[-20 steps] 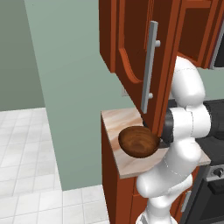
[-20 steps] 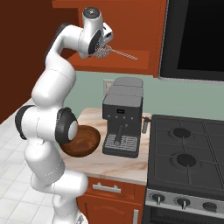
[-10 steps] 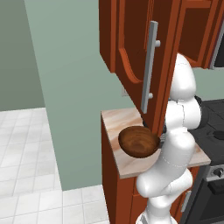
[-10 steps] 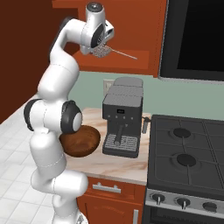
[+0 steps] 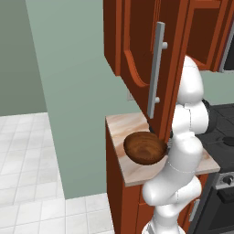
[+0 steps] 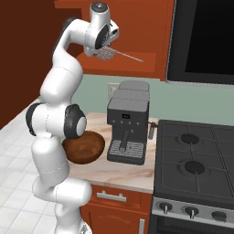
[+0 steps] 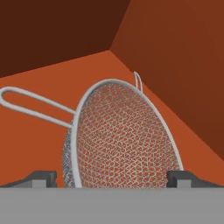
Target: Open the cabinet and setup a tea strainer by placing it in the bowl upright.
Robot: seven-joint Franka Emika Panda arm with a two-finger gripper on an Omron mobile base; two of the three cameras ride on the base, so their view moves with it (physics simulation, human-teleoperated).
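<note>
The bowl (image 5: 145,148) waits on the worktop (image 5: 123,132), below the cabinet (image 5: 137,50) whose door stands swung out. Up inside it, the gripper (image 7: 111,177) faces the tea strainer (image 7: 122,138), the open fingers (image 7: 41,178) flanking its mesh basket without pinching it. The grasp is not yet made; next, closing squarely on the rim seems needed.

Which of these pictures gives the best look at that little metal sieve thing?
The hand view: the tea strainer sits large between the open gripper's fingertips, mesh, rim and wire handle all plain. In the right base view it is a small grey patch at the hand, its thin handle sticking out.
</note>
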